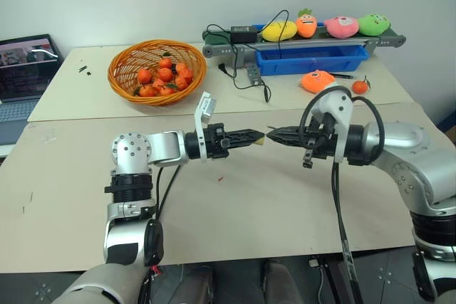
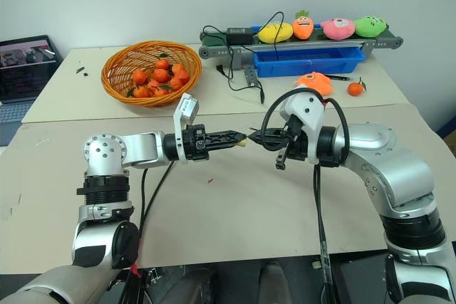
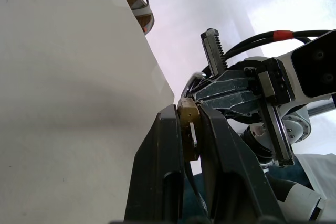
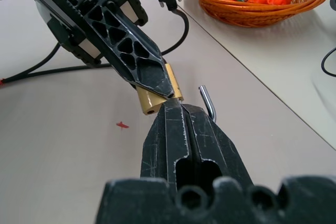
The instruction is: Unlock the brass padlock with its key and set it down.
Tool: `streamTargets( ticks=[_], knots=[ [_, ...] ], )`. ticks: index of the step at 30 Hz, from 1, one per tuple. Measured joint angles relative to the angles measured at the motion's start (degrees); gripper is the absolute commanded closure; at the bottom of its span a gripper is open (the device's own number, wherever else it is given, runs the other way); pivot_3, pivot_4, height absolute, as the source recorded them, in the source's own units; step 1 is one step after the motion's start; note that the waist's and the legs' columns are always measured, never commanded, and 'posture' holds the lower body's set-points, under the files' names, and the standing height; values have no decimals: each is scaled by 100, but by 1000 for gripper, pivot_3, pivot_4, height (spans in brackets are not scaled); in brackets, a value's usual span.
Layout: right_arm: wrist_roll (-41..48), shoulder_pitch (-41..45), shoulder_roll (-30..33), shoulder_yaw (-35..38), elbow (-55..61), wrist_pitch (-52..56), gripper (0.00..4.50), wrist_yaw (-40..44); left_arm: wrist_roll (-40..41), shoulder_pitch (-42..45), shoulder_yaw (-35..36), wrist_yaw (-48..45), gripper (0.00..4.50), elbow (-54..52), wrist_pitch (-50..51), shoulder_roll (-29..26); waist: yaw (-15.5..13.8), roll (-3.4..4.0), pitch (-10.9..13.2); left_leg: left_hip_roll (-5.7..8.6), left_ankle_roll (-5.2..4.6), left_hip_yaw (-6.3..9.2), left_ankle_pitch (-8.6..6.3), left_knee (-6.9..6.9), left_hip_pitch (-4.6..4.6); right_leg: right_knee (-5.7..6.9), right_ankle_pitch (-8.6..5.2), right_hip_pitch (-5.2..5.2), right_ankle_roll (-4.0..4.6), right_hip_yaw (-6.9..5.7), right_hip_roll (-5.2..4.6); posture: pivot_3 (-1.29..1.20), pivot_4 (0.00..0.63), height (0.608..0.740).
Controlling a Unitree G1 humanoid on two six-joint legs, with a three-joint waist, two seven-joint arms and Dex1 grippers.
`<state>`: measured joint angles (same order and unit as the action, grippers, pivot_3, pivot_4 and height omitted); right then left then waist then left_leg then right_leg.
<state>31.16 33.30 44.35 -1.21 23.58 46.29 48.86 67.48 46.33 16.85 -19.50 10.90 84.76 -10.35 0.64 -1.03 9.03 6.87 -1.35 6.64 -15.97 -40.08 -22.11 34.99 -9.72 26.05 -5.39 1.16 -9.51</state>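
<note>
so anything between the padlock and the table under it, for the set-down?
Nothing visible. The padlock is held above the table in the left tool, with the right tool shut at it. Only a small red speck lies on the table beneath.

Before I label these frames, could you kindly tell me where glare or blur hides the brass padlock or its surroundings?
Left wrist view: the background is washed out bright, yet the brass padlock reads clearly between the left gripper fingers. Right wrist view: evenly lit; the padlock's shackle shows a small highlight, and the right gripper base is blurred close to the lens. Left eye view: soft, even light with faint shadows on the table.
</note>
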Motion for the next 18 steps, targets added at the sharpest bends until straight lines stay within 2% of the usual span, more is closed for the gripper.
streamTargets(
  ticks=[12, 18],
  knots=[
    [-166, 29, 5, -54, -108, -201, 4451, 121, -5, 0, -12, -15, 4470, -14, 11, -25, 4, 0, 0, 0, 0, 0, 0, 0, 0, 0, 0, 0, 0, 0, 0, 0, 150, 737],
    [85, 279, 557, 135, -44, 44, 4451, 393, -98, -115, -101, -127, 4470, -62, 8, -193, 2, 0, 0, -1, -2, 0, -1, 2, 0, -2, 0, 0, 0, 0, 1, 0, 150, 737]
  ],
)
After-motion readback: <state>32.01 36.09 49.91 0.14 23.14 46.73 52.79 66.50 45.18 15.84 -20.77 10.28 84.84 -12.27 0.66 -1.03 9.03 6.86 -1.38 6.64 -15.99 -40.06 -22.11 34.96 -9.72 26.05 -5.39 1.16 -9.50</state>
